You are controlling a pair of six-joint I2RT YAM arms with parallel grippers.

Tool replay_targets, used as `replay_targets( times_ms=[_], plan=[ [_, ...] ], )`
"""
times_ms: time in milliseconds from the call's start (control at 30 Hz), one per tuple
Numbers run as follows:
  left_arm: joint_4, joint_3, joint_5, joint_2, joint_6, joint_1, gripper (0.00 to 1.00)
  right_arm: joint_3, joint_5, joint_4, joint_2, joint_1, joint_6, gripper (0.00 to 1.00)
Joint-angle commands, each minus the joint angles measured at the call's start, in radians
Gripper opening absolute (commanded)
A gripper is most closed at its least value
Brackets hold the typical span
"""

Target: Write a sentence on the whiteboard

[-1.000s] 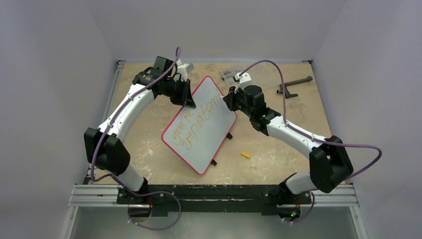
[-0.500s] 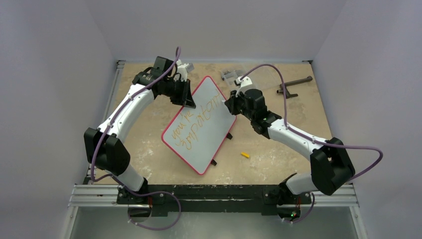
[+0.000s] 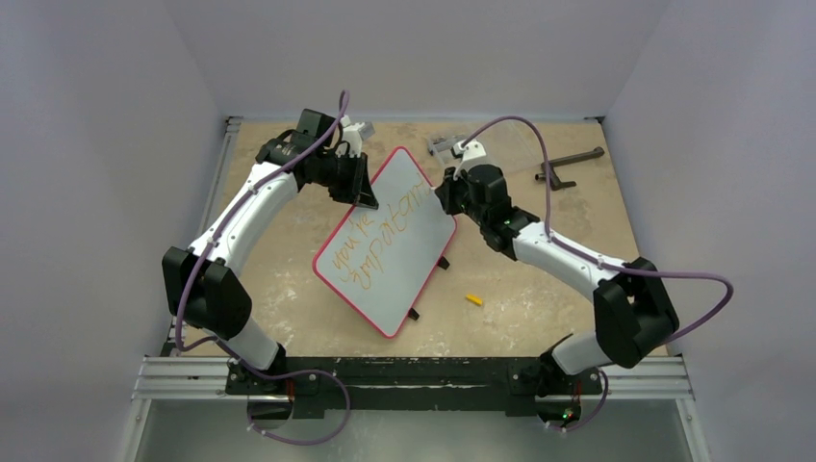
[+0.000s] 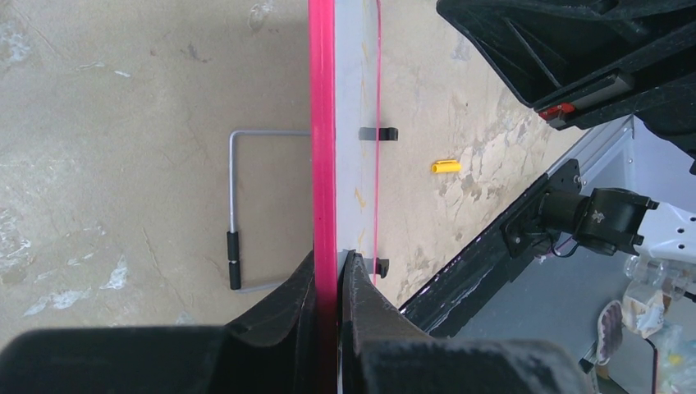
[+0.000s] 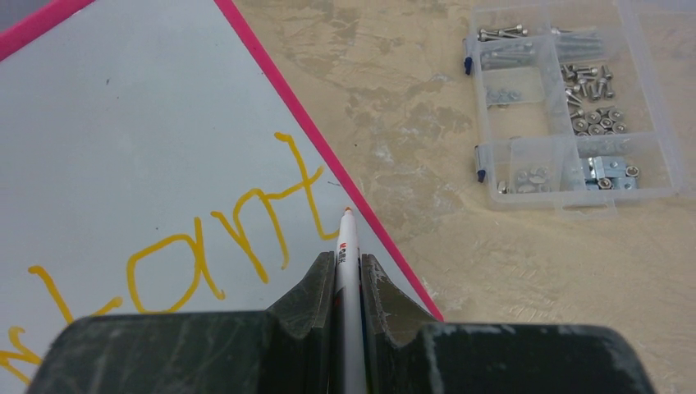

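Read on flat rectangular white whiteboard with thin red rim (image 3: 399,265): orange-yellow handwritten sentence (image 3: 380,234), two slanted lines, "you're" over "important". Confirmed closing letters "ant" in right wrist view. Spotted small red logo and dark print on slim white marker with orange tip (image 5: 347,238); too small to read.

Located whiteboard mid-table on scuffed beige tabletop (image 3: 539,279), between both arms. Logged long axis as diagonal, near-left to far-right in top view. Logged writing lines running the same way, starting at near-left end. Noted small black tabs (image 3: 443,262) along near-right long edge. Viewed edge-on from left wrist: red rim running straight up frame, bent grey wire stand (image 4: 234,205) on tabletop to one side, tabs to the other.

Found left gripper (image 4: 328,258) pressed together on red rim, at far-left long edge about midway along. Found right gripper (image 5: 345,263) pinching marker, barrel in line with fingers. Noted tip pointing away from gripper toward far-right rim, just beside final "t". Cannot tell whether tip touches surface.

Also logged: small yellow cylindrical cap (image 3: 473,299) on tabletop near board's near-right edge. Logged clear plastic compartment box of screws (image 5: 566,107) beyond far corner, apart from board.
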Motion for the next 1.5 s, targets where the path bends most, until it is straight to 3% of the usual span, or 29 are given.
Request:
replay_targets(
  times_ms=[0, 700, 1167, 1467],
  plan=[
    [-0.014, 0.003, -0.105, -0.012, 0.096, -0.021, 0.0, 0.059, -0.007, 0.001, 0.015, 0.006, -0.006, 0.0],
    [-0.018, 0.004, -0.14, -0.012, 0.1, -0.021, 0.0, -0.079, -0.055, -0.091, -0.273, 0.008, 0.024, 0.0],
    [-0.018, 0.004, -0.162, -0.016, 0.1, -0.02, 0.0, -0.177, -0.269, -0.073, -0.368, 0.011, 0.055, 0.0],
    [-0.022, 0.004, -0.184, -0.022, 0.1, -0.019, 0.0, -0.199, -0.298, -0.099, -0.381, 0.179, -0.009, 0.0]
  ],
)
